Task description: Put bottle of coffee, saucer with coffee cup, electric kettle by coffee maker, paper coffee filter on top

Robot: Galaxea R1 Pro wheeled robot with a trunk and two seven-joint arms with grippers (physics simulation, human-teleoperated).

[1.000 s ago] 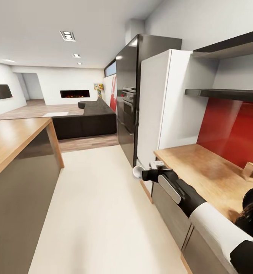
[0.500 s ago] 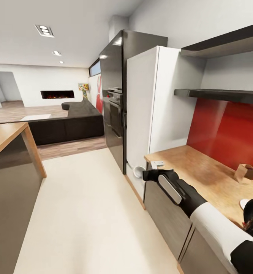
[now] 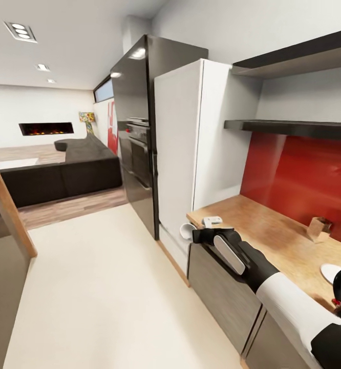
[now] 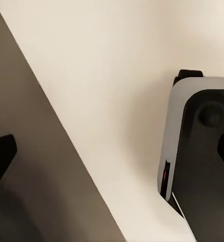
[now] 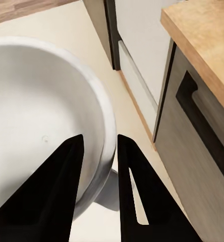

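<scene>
The right gripper (image 5: 99, 171) pinches the coffee cup (image 5: 41, 126) by its rim, one finger inside, carrying it level at centre frame beside the countertop (image 3: 262, 230); the saucer (image 3: 334, 271) waits at right. The left gripper's state cannot be told.

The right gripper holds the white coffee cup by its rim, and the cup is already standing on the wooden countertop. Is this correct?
Not quite. The right gripper does grip the white coffee cup by its rim, but the cup is held in the air beside the wooden countertop, over the floor, not standing on it. The right wrist view shows this.
</scene>
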